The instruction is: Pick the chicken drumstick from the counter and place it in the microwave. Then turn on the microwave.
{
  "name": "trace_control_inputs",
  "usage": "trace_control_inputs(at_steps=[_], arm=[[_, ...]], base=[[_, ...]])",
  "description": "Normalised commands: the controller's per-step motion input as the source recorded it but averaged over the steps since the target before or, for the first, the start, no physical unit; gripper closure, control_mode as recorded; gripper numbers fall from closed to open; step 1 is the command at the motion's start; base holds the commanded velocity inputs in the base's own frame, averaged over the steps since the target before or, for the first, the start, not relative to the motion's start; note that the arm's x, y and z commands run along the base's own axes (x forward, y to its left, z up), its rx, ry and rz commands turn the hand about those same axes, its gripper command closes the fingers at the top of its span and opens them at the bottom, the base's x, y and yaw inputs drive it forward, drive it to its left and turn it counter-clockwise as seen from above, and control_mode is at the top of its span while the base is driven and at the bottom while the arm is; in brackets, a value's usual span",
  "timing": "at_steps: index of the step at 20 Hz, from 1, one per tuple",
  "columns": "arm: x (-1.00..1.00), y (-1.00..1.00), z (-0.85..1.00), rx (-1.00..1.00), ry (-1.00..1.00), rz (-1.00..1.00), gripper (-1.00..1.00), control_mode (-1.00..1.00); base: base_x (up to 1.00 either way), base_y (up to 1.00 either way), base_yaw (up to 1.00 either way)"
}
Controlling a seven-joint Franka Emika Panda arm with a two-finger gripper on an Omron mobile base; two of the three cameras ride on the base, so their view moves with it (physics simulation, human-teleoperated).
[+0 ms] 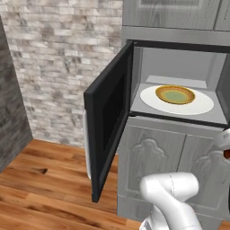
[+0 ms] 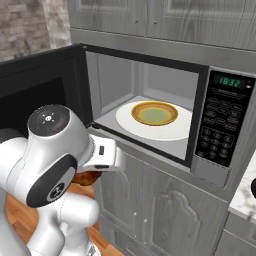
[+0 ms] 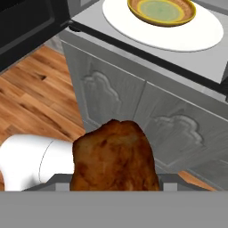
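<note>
Reddish-brown and glossy, the chicken drumstick (image 3: 115,156) sits clamped in the gripper (image 3: 115,187), covering both finger tips, held low before the grey cabinet fronts (image 3: 133,111). In the hand view the open microwave (image 2: 150,75) lies toward 12 o'clock, above and beyond the meat. Its white turntable (image 3: 196,38) carries a yellow-brown bowl (image 3: 161,11). Its door (image 1: 108,117) is swung wide at 10 o'clock. My judgement: lift, then reach forward.

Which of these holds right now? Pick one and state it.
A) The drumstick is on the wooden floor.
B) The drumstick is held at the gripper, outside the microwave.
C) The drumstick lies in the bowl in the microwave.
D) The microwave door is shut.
B: the chicken drumstick sits at the gripper in front of the cabinet, while the microwave stands open and its bowl has no meat in it.
</note>
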Motion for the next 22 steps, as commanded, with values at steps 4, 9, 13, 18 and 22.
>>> trace_control_inputs(at_steps=[4, 9, 13, 18, 22], arm=[[0.00, 0.00, 0.00, 0.00, 0.00, 0.00, 1.00, 1.00], [0.00, 0.00, 0.00, 0.00, 0.00, 0.00, 1.00, 1.00], [0.00, 0.00, 0.00, 0.00, 0.00, 0.00, 1.00, 1.00], [0.00, 0.00, 0.03, 0.00, -0.01, -0.01, 1.00, -1.00], [0.05, 0.00, 0.16, 0.00, -0.09, -0.05, 1.00, -1.00]], base=[[0.09, 0.00, 0.00], [0.00, 0.00, 0.00], [0.01, 0.00, -0.01], [0.00, 0.00, -0.02], [0.00, 0.00, 0.00]])
